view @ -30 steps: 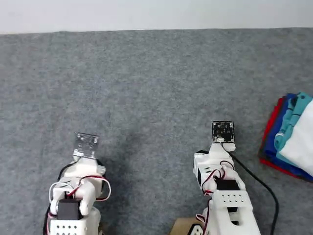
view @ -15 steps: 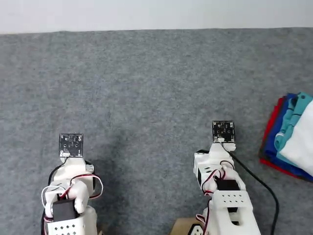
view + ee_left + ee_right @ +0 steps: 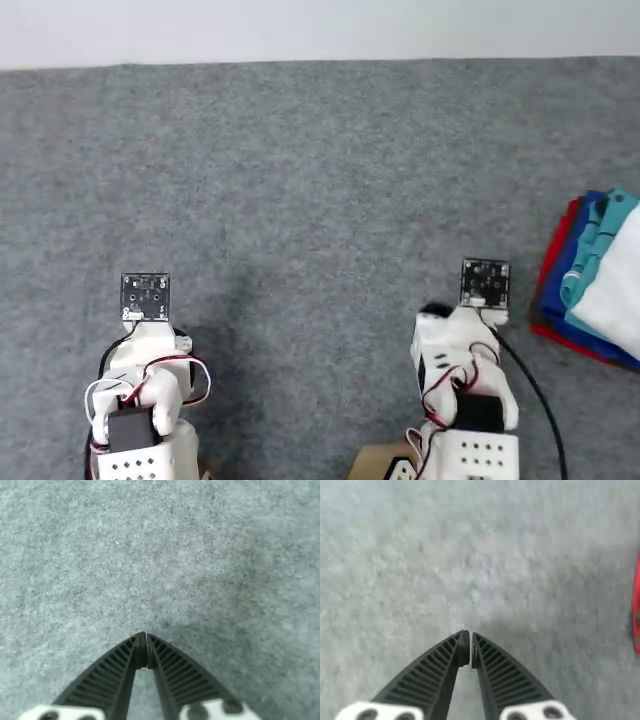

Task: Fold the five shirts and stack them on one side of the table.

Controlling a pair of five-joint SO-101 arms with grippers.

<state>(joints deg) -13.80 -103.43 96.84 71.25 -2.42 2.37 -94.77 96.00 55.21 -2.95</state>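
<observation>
Both left claw (image 3: 146, 649) and right claw (image 3: 468, 650) are closed, empty; shirts (image 3: 598, 288) sit stacked.

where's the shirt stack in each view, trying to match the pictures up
high view: the stack of folded shirts lies at the right edge of the table, white on top, red at the bottom.
left wrist view: grey mat ahead of the left tool.
right wrist view: a red sliver of the stack at the frame's edge, beyond the right tool.
shared landmark: the grey mat, under everything in all three.
</observation>
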